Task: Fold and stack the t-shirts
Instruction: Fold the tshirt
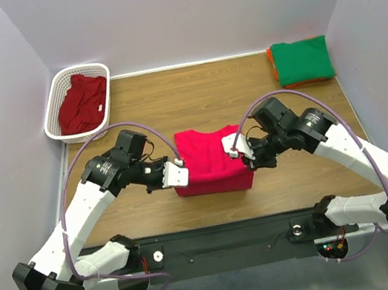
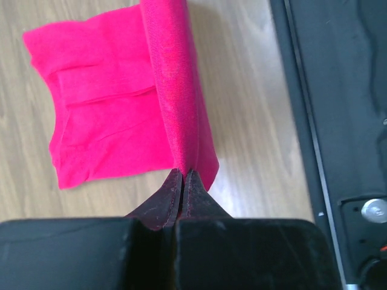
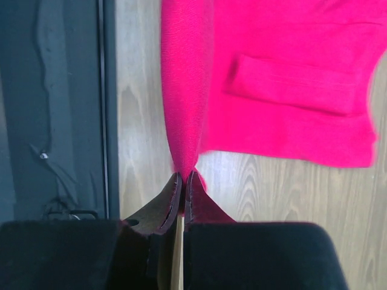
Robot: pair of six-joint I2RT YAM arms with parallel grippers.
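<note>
Above the middle of the bench [image 1: 172, 104], the left fingers [image 2: 176, 181] are pressed tight together on a pinched ridge of the one pink-red t-shirt [image 2: 103, 109], with no gap showing between them. The right fingers [image 3: 174, 187] are clenched the same way on another gathered edge of that shirt [image 3: 290, 78]. In the overhead view, the left fingers [image 1: 178, 172] hold the shirt's left near corner and the right fingers [image 1: 235, 145] hold its right side, with the pink-red t-shirt [image 1: 212, 164] lying partly folded on the wood between the two arms. In both wrist views the cloth runs taut from the grip while the rest of the shirt lies flat on the bench.

Farther back on the left, a single white lattice basket [image 1: 58, 101] holds one crumpled crimson t-shirt [image 1: 83, 103]. In the far right corner, one folded green t-shirt [image 1: 301, 60] lies on top of one orange t-shirt [image 1: 271, 64], of which only the edges show. That makes four shirts in all.
</note>
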